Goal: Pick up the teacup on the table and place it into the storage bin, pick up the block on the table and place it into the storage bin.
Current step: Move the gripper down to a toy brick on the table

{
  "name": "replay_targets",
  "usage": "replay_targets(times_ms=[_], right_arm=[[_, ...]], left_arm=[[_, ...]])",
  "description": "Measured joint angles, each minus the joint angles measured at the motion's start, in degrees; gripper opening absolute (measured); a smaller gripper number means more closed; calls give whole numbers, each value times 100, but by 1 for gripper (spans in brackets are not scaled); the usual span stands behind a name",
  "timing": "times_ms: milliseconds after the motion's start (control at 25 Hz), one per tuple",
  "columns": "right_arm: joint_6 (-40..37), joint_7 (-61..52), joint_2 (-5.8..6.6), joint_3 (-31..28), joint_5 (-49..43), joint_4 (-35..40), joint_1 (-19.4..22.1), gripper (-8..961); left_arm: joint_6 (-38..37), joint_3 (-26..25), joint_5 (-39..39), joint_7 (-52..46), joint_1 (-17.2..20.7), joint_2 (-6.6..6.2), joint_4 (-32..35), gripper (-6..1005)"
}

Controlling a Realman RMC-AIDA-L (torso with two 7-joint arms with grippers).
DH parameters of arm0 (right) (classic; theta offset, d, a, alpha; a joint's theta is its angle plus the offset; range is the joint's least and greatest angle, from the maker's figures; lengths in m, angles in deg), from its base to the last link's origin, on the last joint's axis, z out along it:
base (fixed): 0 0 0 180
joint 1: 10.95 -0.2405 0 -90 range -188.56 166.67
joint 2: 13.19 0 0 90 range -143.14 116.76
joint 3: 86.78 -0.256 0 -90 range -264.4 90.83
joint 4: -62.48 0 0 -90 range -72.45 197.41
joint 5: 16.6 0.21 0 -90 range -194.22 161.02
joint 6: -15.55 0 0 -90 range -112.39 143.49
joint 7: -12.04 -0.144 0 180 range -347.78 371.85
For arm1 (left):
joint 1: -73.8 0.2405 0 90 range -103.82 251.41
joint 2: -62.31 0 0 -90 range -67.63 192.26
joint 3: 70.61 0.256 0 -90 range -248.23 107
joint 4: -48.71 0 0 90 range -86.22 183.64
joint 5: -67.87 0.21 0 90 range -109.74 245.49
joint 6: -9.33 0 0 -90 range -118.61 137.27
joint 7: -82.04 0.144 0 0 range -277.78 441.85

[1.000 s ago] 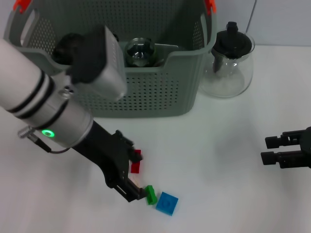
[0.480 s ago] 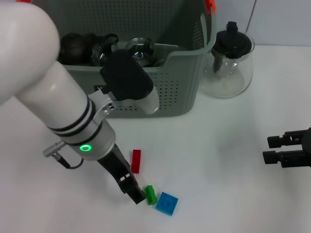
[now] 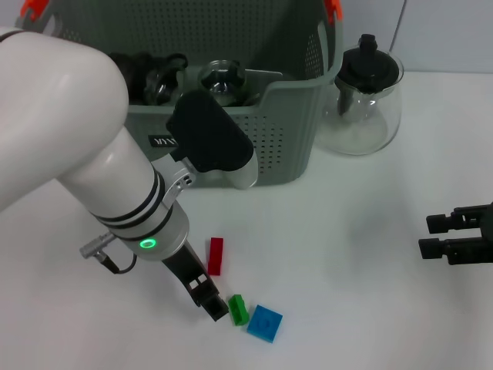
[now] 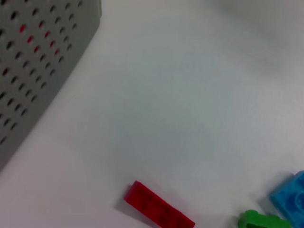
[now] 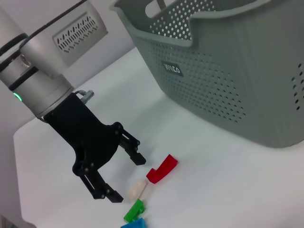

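Note:
The grey-green storage bin (image 3: 254,146) stands at the back left and shows in the left wrist view (image 4: 38,61) and right wrist view (image 5: 247,71). Dark items (image 3: 142,73) and a glass cup-like item (image 3: 222,81) lie inside it. On the table in front lie a red block (image 3: 216,256) (image 4: 159,212) (image 5: 162,168), a green block (image 3: 239,309) (image 5: 134,210) and a blue block (image 3: 264,322). My left gripper (image 3: 204,294) (image 5: 126,176) is low over the table just left of the green block, open and empty. My right gripper (image 3: 443,236) is parked at the right edge, open.
A glass teapot with a black lid (image 3: 362,96) stands right of the bin. A small pale piece (image 5: 138,187) lies by the left gripper's fingers. White table (image 3: 347,254) stretches between the blocks and the right gripper.
My left arm has swung over and its wrist has turned. The gripper has drawn off the red block and sits beside the green one. The right arm is still.

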Motion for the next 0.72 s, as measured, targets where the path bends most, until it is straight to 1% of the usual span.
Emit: replay_targets(times_ms=[480, 720], right_arm=[[7, 94, -6, 0, 0, 0, 3, 659], [11, 111, -8, 0, 0, 0, 8, 659]], left_arm=[[254, 356, 126, -240, 61, 0, -97, 873], [331, 448, 132, -302, 80, 0, -137, 812]])
